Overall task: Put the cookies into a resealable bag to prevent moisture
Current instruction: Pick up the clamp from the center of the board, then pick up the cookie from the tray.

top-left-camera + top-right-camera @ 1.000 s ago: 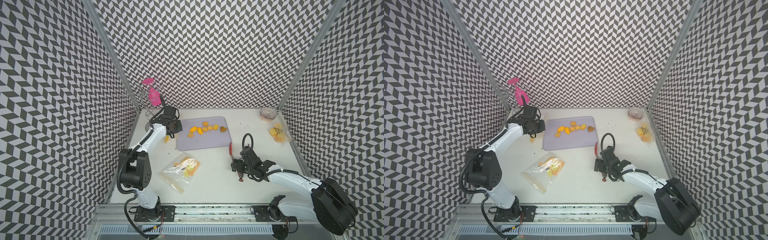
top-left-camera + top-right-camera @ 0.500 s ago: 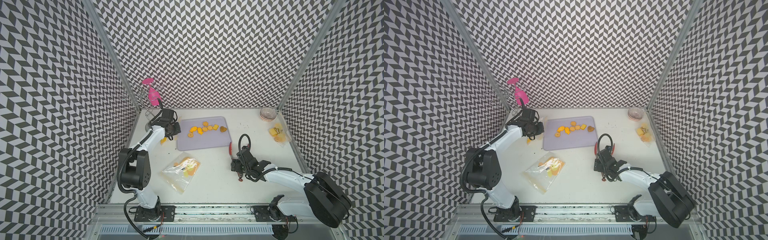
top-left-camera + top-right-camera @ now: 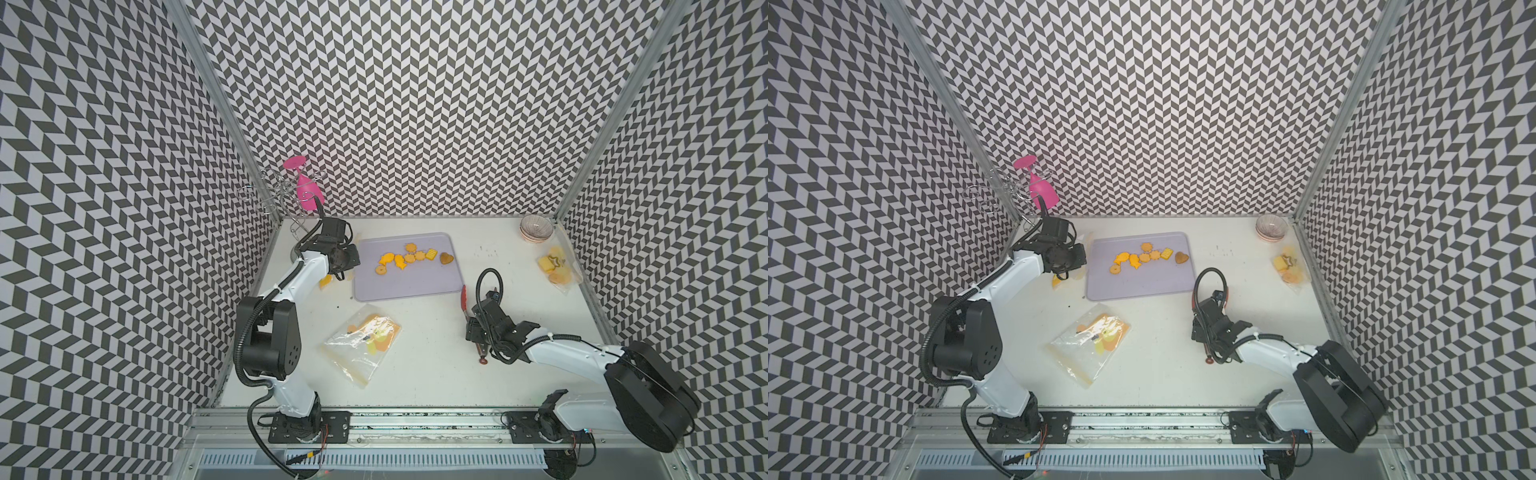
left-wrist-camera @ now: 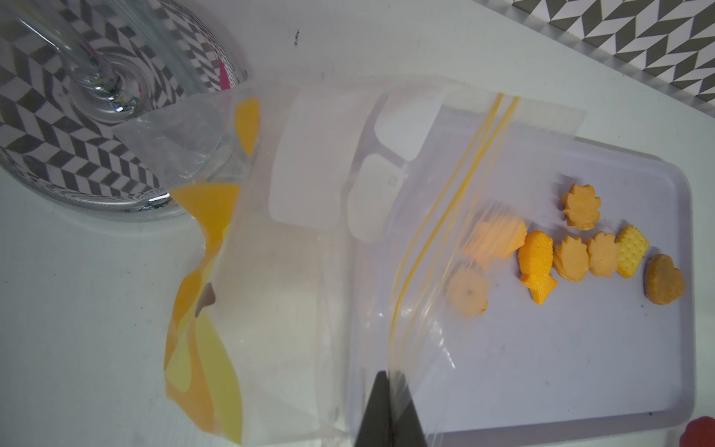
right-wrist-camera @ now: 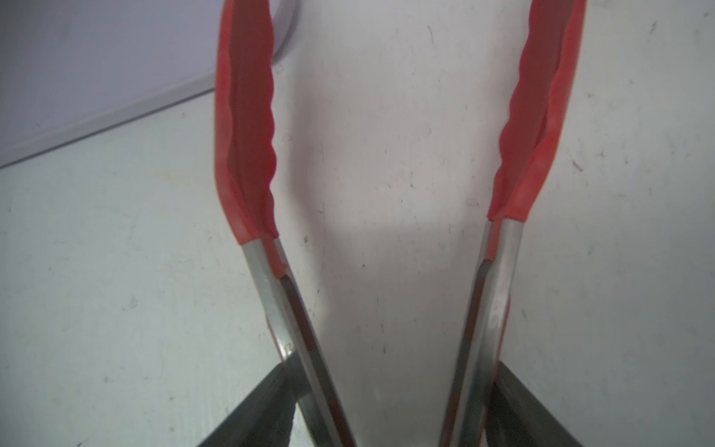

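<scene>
Your left hand (image 4: 388, 406) is clamped on the edge of a clear zip bag (image 4: 309, 251), which hangs over the left end of the lilac tray (image 3: 407, 286). The cookies (image 3: 409, 258) lie in a loose row on that tray, and two show through the bag's lip. Nearer the arm bases, a second bag (image 3: 365, 343) lies flat on the surface (image 3: 436, 374). Your right hand (image 5: 390, 410) grips the red-tipped tongs (image 5: 247, 116) by both metal arms, tips apart, just beside the tray's corner.

Two cookies (image 4: 495, 240) blurred behind bag (image 4: 317, 232); tongs (image 5: 247, 127) tips cut off at edge
</scene>
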You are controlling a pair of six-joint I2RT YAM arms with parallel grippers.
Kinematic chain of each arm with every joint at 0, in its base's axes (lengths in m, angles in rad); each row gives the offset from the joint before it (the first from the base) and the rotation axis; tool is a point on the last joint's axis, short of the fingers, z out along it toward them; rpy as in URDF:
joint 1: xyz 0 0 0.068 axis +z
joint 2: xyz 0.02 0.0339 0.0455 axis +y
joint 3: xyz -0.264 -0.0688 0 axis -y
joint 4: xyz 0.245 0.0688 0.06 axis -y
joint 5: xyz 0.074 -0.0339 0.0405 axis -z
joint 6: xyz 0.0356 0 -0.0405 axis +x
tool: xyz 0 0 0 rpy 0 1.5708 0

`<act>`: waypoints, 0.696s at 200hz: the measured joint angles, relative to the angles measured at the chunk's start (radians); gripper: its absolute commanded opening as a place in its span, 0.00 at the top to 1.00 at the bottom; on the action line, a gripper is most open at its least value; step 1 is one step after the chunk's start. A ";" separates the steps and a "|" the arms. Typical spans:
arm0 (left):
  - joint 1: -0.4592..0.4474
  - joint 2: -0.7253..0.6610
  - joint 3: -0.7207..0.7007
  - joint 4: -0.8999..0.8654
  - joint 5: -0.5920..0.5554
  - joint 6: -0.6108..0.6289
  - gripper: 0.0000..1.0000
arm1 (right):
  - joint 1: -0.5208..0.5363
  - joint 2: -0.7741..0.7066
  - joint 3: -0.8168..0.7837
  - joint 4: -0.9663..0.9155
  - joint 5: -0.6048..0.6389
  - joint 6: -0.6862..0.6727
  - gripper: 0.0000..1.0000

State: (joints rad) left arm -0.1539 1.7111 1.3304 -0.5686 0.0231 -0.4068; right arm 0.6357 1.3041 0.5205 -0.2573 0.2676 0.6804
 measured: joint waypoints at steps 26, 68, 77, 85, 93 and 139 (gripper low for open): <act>0.004 0.000 0.003 -0.001 0.001 0.002 1.00 | 0.001 -0.119 0.008 -0.069 0.007 -0.018 0.30; 0.004 0.004 0.040 -0.005 -0.005 0.002 1.00 | 0.000 -0.235 0.101 -0.145 0.022 -0.072 0.36; 0.004 0.004 0.041 -0.003 -0.007 0.002 1.00 | -0.003 -0.233 0.134 -0.164 0.019 -0.093 0.38; 0.004 0.004 0.041 -0.003 -0.008 0.002 1.00 | -0.004 -0.226 0.168 -0.186 0.018 -0.112 0.38; 0.004 0.004 0.040 -0.003 -0.009 0.002 1.00 | -0.007 -0.215 0.206 -0.202 0.012 -0.129 0.39; 0.004 0.004 0.041 -0.003 -0.011 0.002 1.00 | -0.053 -0.031 0.464 -0.274 -0.123 -0.253 0.43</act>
State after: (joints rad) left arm -0.1497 1.7149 1.3712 -0.5713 0.0124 -0.4053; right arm 0.5831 1.2732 0.9844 -0.5316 0.1444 0.4271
